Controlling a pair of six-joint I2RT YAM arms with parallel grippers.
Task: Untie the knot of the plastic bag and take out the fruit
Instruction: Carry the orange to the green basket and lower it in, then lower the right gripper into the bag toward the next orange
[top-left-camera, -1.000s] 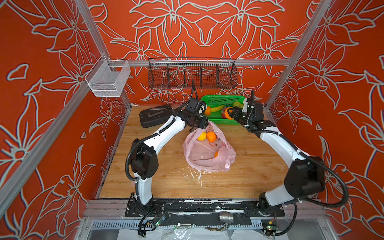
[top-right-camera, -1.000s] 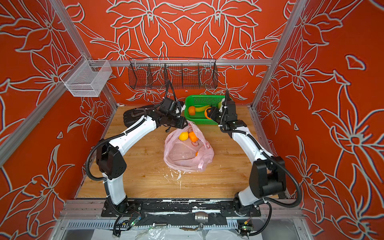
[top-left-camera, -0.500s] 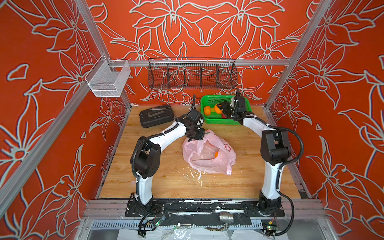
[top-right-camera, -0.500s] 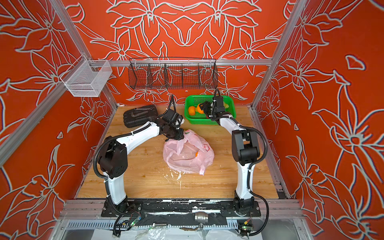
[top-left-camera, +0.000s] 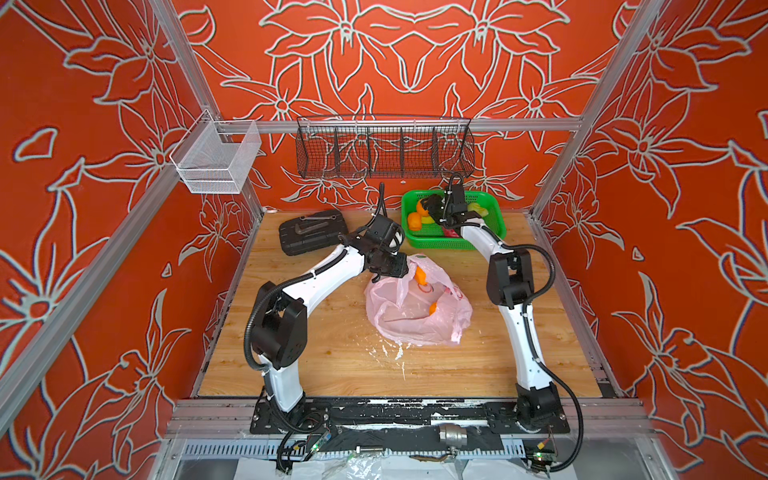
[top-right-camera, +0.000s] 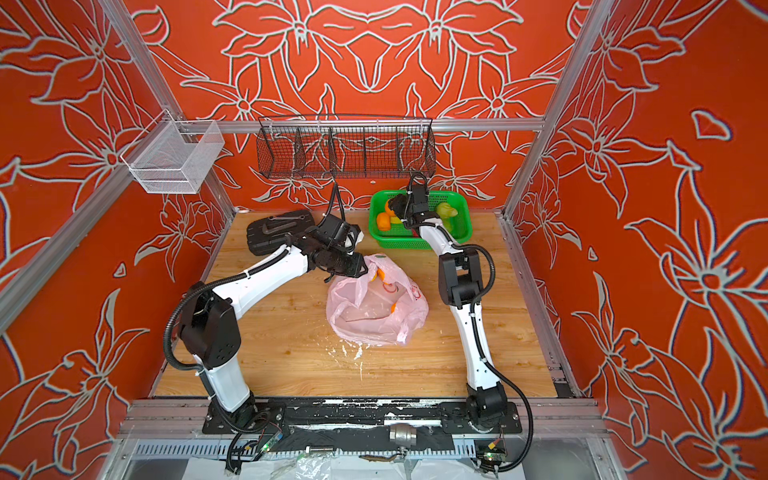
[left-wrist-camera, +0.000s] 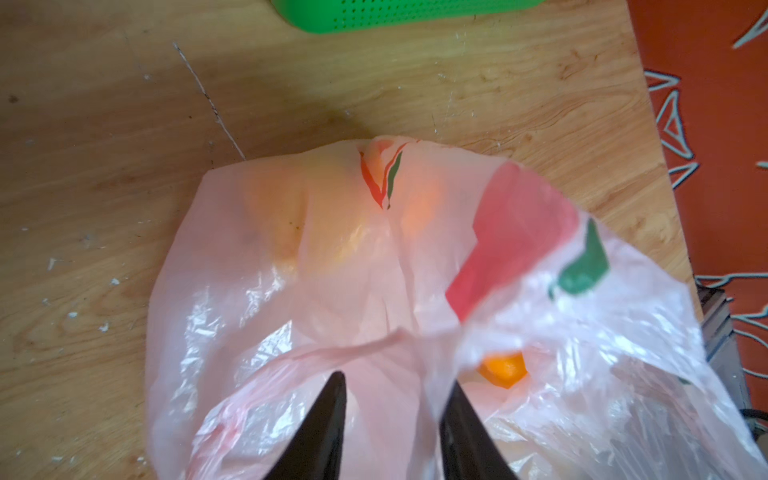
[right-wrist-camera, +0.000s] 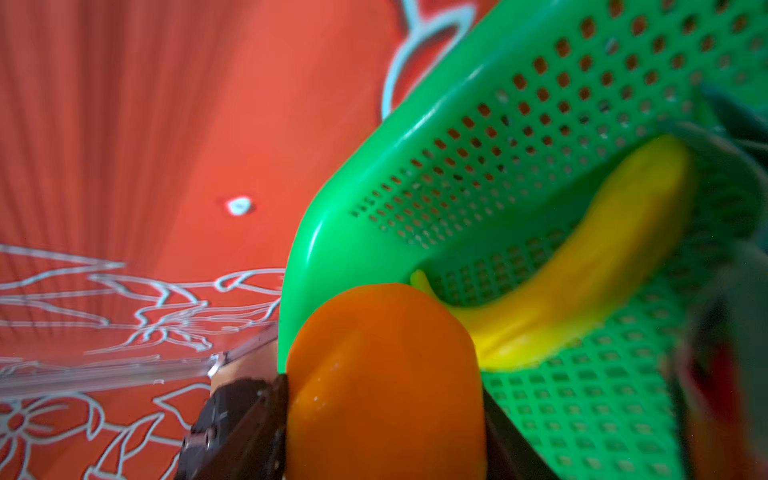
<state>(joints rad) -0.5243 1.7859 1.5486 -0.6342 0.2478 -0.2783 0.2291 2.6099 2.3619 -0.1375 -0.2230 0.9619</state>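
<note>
The pale-pink plastic bag (top-left-camera: 415, 320) (top-right-camera: 374, 322) lies slumped mid-table with its mouth loose; no knot shows. Oranges (top-left-camera: 420, 275) (top-left-camera: 433, 308) show through it, and one orange (left-wrist-camera: 503, 369) peeks out in the left wrist view. My left gripper (top-left-camera: 394, 271) (top-right-camera: 358, 268) (left-wrist-camera: 397, 382) sits at the bag's far-left rim, jaws apart, with pink film (left-wrist-camera: 332, 257) lying under and between them. My right gripper (top-left-camera: 427, 208) (right-wrist-camera: 384, 386) hangs over the green basket's left part, shut on an orange (right-wrist-camera: 382, 353).
The green basket (top-left-camera: 494, 226) (right-wrist-camera: 457, 166) at the back right holds another orange (top-left-camera: 413, 222), a banana (right-wrist-camera: 582, 282) and a green fruit (top-right-camera: 446, 211). A black tool case (top-left-camera: 313, 230) lies at the back left. Wire baskets (top-left-camera: 384, 151) (top-left-camera: 216, 162) hang on the walls. White scraps (top-left-camera: 395, 353) dot the wood.
My left gripper has come down from the lifted bag top to its far-left rim, and the bag has slumped flat. My right gripper has carried the orange leftward over the basket.
</note>
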